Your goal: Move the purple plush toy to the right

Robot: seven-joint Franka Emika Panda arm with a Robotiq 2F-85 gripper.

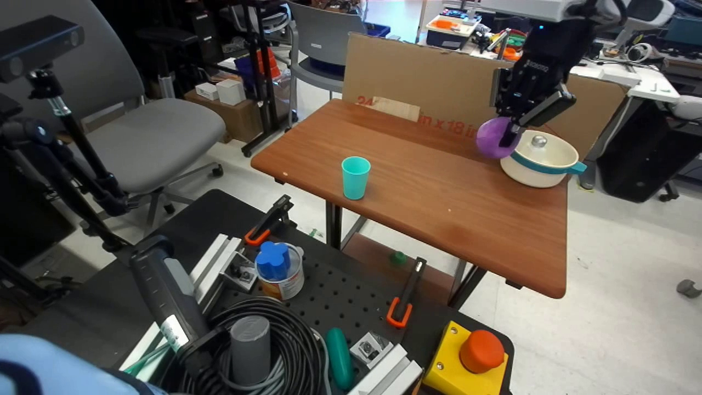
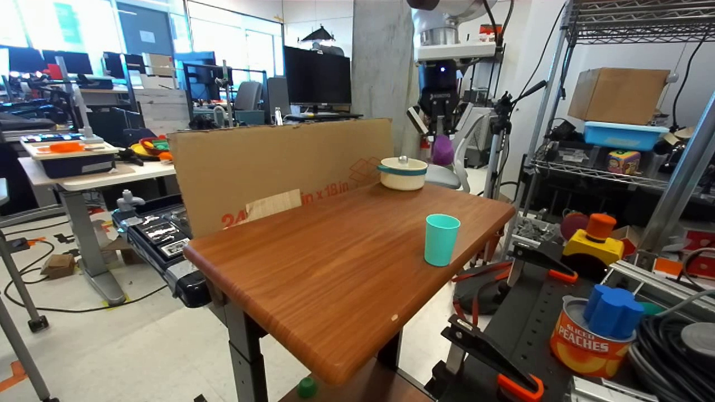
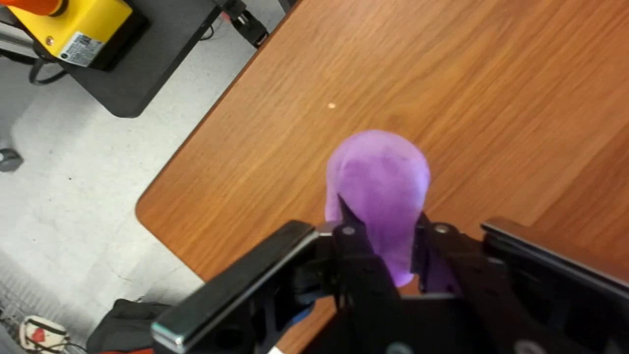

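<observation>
Lying in the foreground of an exterior view, a black board [image 1: 329, 299] with rows of holes carries a yellow box [image 1: 447, 367] with an orange-red button [image 1: 481, 350], and a can [image 1: 292, 281] with a blue lobed block [image 1: 272, 260] at its mouth. Beyond the board is a brown wooden worktop [image 1: 422, 195]. A teal cup [image 1: 355, 180] stands upright on it, close to the near edge. Farther across, the purple plush toy [image 1: 492, 137] is in the air above the worktop, held by the claw [image 3: 382, 211]. In the wrist view the toy sits between the two fingers [image 3: 356, 241], which press on it from opposite sides; the claw is closed down on the toy, with only its squeezed body keeping the fingers apart. The toy's rounded lower end bulges out past the fingertips, and its upper part narrows between them. Near the toy, at the far end of the worktop in an exterior view, stands a lidded cream pot [image 2: 401, 181] with a teal band; a narrow gap shows between pot and toy. Behind the worktop rises a cardboard panel [image 1: 417, 74] with red printing. Past that is a gray chair [image 1: 329, 41].
</observation>
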